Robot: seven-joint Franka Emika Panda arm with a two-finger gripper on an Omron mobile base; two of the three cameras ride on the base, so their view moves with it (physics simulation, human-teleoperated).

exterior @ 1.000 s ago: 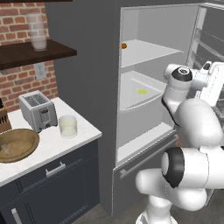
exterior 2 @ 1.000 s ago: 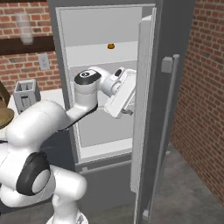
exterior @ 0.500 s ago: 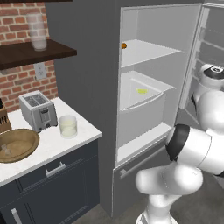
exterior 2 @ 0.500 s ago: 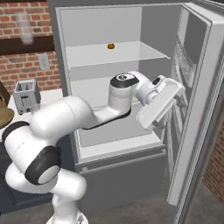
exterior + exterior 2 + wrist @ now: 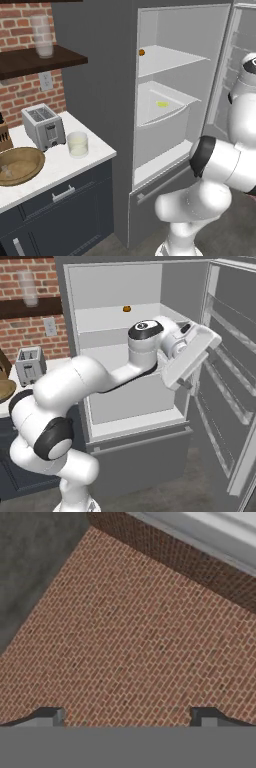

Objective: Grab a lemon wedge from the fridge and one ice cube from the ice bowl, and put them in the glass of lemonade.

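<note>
The fridge (image 5: 100,75) stands wide open, its door (image 5: 230,381) swung far to the right. A tiny yellow-green lemon wedge (image 5: 162,104) lies in the pale drawer on the middle level. On the counter to the left sit the glass of lemonade (image 5: 77,144) and the wooden ice bowl (image 5: 20,165). My gripper (image 5: 127,719) is open with nothing between its fingertips (image 5: 50,716) and faces a brick wall. The hand (image 5: 192,353) hangs in the gap between the fridge's interior and the open door, to the right of the drawer and apart from the wedge.
A small round orange item (image 5: 142,52) sits on the top fridge shelf. A toaster (image 5: 44,127) stands behind the glass, and a dark wall shelf (image 5: 40,60) above it carries tall frosted glasses. My arm (image 5: 100,381) crosses in front of the fridge's lower half.
The fridge door has swung from about half open to wide open. My arm has swept right along with it, jaws staying open.
</note>
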